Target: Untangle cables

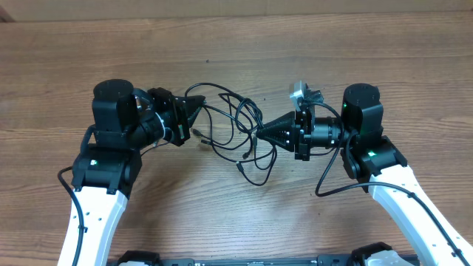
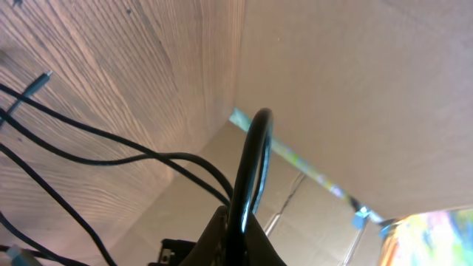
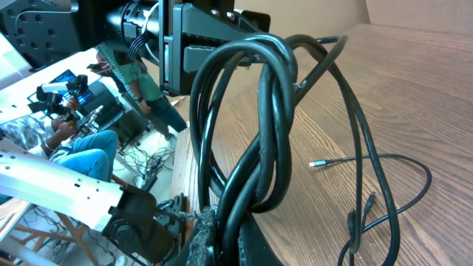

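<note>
The cables (image 1: 233, 122) are thin black cords tangled above the wooden table between the two arms, with small plugs lying loose around the tangle. My left gripper (image 1: 198, 101) is shut on one cable strand at the tangle's upper left; the left wrist view shows that strand (image 2: 247, 170) arching up out of the fingers. My right gripper (image 1: 260, 131) is shut on a bunch of looped strands at the tangle's right side; the right wrist view shows those loops (image 3: 255, 125) rising from the jaws. Loose cable ends (image 3: 369, 199) lie on the table beyond.
The wooden table (image 1: 236, 44) extends far behind the tangle. A small grey metal part (image 1: 303, 92) sits just above the right gripper. The left arm's body (image 1: 118, 118) and the right arm's body (image 1: 362, 118) flank the tangle.
</note>
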You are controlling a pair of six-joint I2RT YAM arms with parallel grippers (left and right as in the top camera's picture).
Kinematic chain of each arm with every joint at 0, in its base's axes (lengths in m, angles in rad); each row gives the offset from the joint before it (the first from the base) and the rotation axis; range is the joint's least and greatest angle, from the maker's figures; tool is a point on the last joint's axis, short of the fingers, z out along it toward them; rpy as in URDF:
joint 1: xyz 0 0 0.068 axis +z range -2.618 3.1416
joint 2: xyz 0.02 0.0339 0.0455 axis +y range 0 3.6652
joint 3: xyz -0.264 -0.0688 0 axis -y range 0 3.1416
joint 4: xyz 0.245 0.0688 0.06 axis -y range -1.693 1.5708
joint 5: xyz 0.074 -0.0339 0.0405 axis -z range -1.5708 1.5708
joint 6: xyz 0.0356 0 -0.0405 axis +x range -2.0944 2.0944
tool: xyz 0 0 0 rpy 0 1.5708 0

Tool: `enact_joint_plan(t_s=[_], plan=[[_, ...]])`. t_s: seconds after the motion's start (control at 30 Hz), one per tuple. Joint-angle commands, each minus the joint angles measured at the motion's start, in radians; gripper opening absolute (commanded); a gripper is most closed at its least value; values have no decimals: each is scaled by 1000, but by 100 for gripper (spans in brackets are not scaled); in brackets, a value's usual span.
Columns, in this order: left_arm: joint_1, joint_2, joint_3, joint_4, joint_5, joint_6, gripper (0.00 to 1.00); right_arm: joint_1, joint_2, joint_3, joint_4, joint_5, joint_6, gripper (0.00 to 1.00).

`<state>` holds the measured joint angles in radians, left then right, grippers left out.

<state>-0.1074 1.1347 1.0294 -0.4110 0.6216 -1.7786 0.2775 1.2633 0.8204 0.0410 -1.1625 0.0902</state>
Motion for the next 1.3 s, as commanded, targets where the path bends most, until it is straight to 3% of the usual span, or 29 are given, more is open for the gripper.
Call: enact_joint_plan(t_s=[0.0, 0.3, 0.73, 0.93, 1.27], plan=[[39, 2, 19, 4, -31, -114, 4, 3, -5, 10, 2, -13, -1, 4], [57, 2, 19, 5, -113, -306, 4, 3, -5, 10, -8, -13, -1, 4], [57, 2, 19, -40, -248, -306, 4, 3, -5, 10, -8, -13, -8, 4], [57, 2, 19, 60, -300, -306, 4, 3, -5, 10, -9, -13, -8, 4], [58, 2, 19, 68, -465, -306, 4, 3, -5, 10, -39, -13, -8, 4]])
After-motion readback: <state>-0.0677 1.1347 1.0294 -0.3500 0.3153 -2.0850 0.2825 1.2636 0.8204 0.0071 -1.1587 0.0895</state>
